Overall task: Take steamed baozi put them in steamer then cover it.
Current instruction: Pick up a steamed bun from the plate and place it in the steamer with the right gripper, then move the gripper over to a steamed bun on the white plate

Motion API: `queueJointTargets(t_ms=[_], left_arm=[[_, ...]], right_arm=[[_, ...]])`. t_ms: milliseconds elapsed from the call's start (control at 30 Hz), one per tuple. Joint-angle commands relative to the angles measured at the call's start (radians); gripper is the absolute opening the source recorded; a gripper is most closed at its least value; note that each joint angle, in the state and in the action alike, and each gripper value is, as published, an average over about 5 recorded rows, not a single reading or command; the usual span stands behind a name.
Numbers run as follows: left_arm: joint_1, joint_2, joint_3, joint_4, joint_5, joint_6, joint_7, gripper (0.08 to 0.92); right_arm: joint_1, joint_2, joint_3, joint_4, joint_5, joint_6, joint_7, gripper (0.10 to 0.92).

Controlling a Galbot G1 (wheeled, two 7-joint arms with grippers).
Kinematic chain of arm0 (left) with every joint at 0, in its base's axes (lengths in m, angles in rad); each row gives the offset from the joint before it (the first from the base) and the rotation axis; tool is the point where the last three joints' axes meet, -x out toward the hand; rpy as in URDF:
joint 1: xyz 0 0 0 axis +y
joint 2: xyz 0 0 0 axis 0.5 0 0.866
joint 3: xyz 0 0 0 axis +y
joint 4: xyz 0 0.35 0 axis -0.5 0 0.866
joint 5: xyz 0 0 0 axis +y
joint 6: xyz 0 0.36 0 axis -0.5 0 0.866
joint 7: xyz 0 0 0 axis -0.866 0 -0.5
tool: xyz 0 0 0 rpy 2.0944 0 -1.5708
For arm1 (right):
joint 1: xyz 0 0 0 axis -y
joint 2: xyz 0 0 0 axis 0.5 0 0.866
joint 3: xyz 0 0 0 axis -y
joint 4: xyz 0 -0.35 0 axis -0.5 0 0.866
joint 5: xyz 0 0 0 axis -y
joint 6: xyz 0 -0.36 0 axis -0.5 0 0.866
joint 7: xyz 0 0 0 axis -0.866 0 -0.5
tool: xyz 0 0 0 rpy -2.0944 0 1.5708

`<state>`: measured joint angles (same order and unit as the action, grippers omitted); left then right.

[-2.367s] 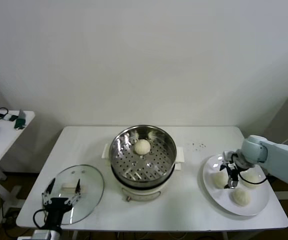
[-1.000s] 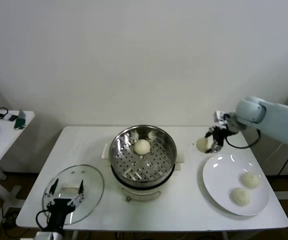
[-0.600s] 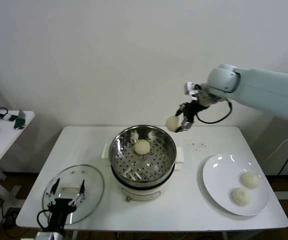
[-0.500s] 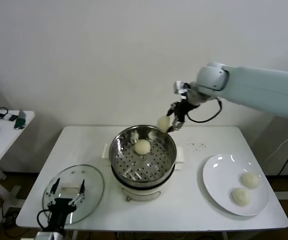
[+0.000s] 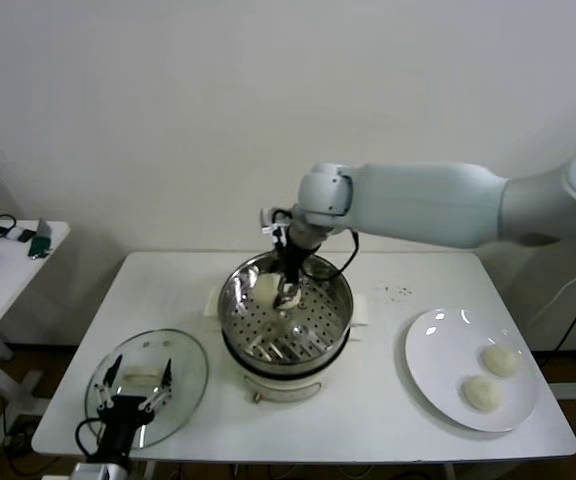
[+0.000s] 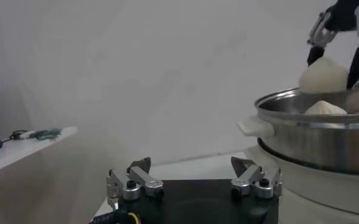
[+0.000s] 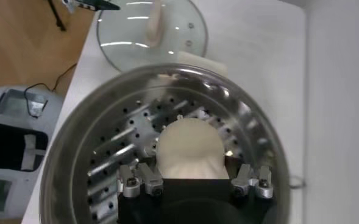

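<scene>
My right gripper is shut on a cream-white baozi and holds it just above the perforated tray inside the shiny steel steamer. In the right wrist view the gripper grips this baozi over the tray. A second baozi rests in the steamer below the held one; the gripper partly hides it in the head view. Two more baozi lie on the white plate. My left gripper is open and empty at the near edge of the glass lid.
The glass lid with its white handle lies flat on the white table to the left of the steamer. A small side table with loose items stands at the far left. Dark specks dot the table behind the plate.
My right gripper lifted one baozi off the plate and carried it left over the steamer. The plate now holds two. The left arm has barely moved.
</scene>
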<state>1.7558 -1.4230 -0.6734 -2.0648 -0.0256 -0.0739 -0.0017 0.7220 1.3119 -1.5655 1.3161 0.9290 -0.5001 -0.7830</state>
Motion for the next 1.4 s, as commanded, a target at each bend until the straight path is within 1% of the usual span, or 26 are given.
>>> queueJointTargets(t_ms=[33,400,567,767,867,1033,1167,1267,1400], left_arm=[[0.002,0.004,0.0,0.003,-0.001,-0.001,0.001,0.823],[0.001,0.007,0.001,0.008,-0.001,-0.002,0.001,0.823],[0.001,0.007,0.001,0.009,0.0,-0.003,0.001,0.823],[0.002,0.006,0.0,0.007,0.001,-0.003,0.001,0.823],[0.003,0.008,0.0,0.009,0.001,-0.004,0.001,0.823],[0.001,0.007,0.0,0.01,0.002,-0.005,-0.001,0.823],[-0.002,0.003,0.001,0.01,0.01,-0.004,-0.006,0.823],[-0.004,0.002,0.003,0.01,0.016,-0.002,-0.012,0.823],[-0.014,-0.002,0.006,0.011,0.012,-0.003,-0.058,0.823]], right_arm=[[-0.066,0.083,-0.011,-0.009,-0.015,-0.014,0.015,0.738],[-0.081,0.071,-0.019,-0.01,-0.051,-0.021,0.014,0.741],[-0.079,0.061,-0.016,-0.007,-0.052,-0.025,0.006,0.804],[-0.028,0.009,-0.008,0.016,-0.056,0.005,-0.036,0.822],[0.045,-0.053,-0.023,0.039,-0.07,0.062,-0.091,0.823],[0.174,-0.202,-0.087,0.07,-0.082,0.186,-0.178,0.823],[0.225,-0.34,-0.113,0.133,-0.104,0.218,-0.2,0.823],[0.232,-0.452,-0.112,0.168,-0.166,0.229,-0.209,0.823],[0.225,-0.6,-0.13,0.201,-0.283,0.249,-0.242,0.823]])
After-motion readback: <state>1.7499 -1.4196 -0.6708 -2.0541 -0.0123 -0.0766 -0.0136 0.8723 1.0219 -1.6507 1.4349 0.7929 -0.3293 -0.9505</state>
